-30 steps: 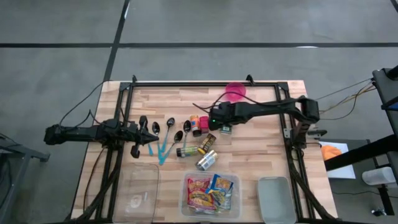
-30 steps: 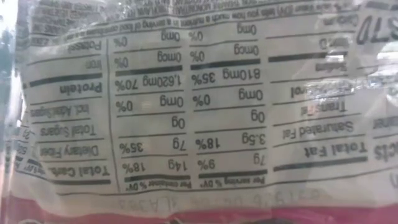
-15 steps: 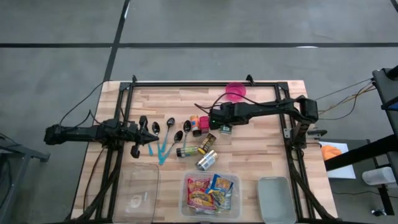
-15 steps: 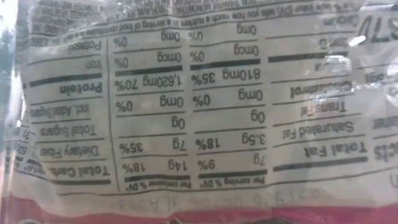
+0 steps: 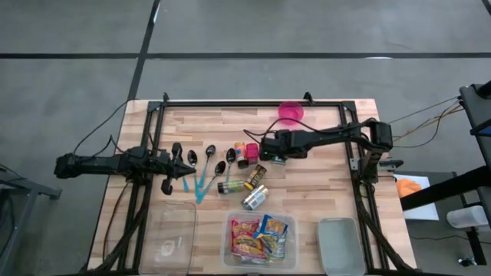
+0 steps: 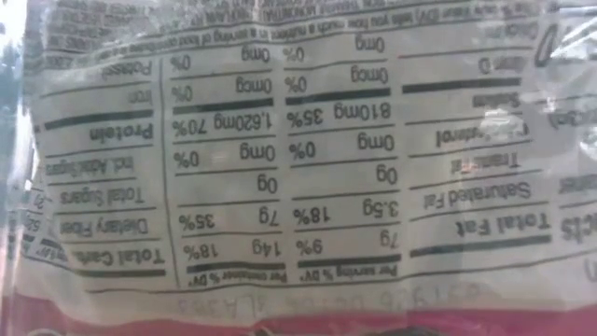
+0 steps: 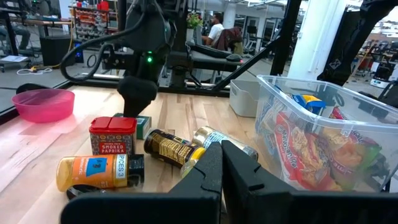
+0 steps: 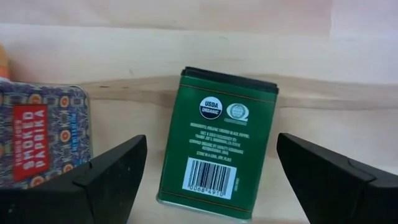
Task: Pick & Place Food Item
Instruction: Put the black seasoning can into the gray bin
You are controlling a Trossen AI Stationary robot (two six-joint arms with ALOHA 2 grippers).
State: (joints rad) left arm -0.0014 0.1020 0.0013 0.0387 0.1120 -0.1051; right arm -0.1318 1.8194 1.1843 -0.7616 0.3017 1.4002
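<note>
The wooden table carries a black frame to which both arms are mounted. The right arm reaches from the table's right side toward the centre, extended nearly level, with the right gripper poised over the cluster of spice containers. Its jaws stand wide, one dark finger on each side of a green tin and clear of it; nothing is held. The left arm lies stretched along the left side of the table; the left gripper sits beside the black spoons, its fingers pressed together and empty.

A clear bin of snack packets stands at the near middle edge, with a grey open bin to its right and a clear flat lid to its left. A pink bowl sits near the far edge, behind the right arm.

The green tin is rectangular with a dark lid, lying flat on the wood, its back up, showing an organic seal and a barcode. It lies just beside a red tin marked smoked paprika, near the table's centre. An orange-labelled jar and a dark jar lie on their sides nearby.

The low view is filled by a nutrition label pressed against the lens.
</note>
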